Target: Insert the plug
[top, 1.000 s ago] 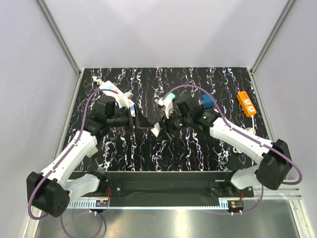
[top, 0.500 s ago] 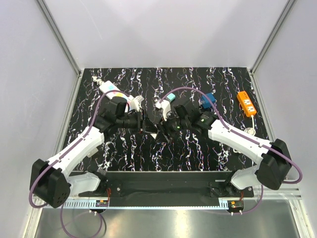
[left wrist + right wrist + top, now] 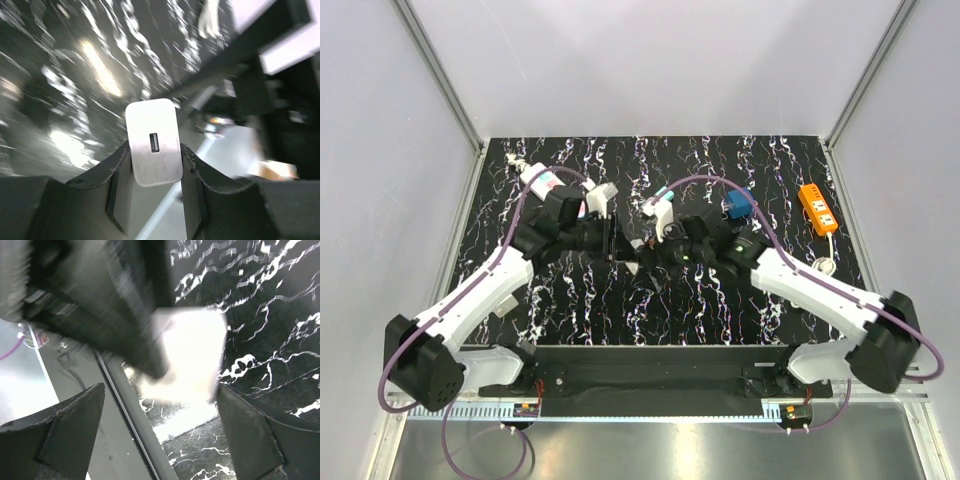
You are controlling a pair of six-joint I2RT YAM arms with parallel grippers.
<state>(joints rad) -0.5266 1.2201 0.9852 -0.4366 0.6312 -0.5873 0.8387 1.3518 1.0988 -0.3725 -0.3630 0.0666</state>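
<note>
My left gripper [image 3: 155, 150] is shut on a white USB charger block [image 3: 152, 142], whose USB port faces the camera. In the top view the left gripper [image 3: 611, 240] is at the table's middle, almost meeting my right gripper [image 3: 645, 258]. In the right wrist view the right gripper [image 3: 160, 405] is open wide. The charger [image 3: 187, 352] shows there as a bright blur ahead of and between its fingers [image 3: 75, 415], with the dark left gripper beside it. The charger's prongs are hidden. An orange power strip [image 3: 817, 207] lies at the far right.
The table is black marble-patterned [image 3: 700, 300]. A white cable [image 3: 825, 262] runs from the power strip along the right edge. Grey enclosure walls stand close on the left, the back and the right. A black rail [image 3: 650, 362] crosses the near edge.
My left gripper has turned and lowered slightly at the table's middle with the charger. My right gripper stays close against it, and its arm has shifted a little to the right.
</note>
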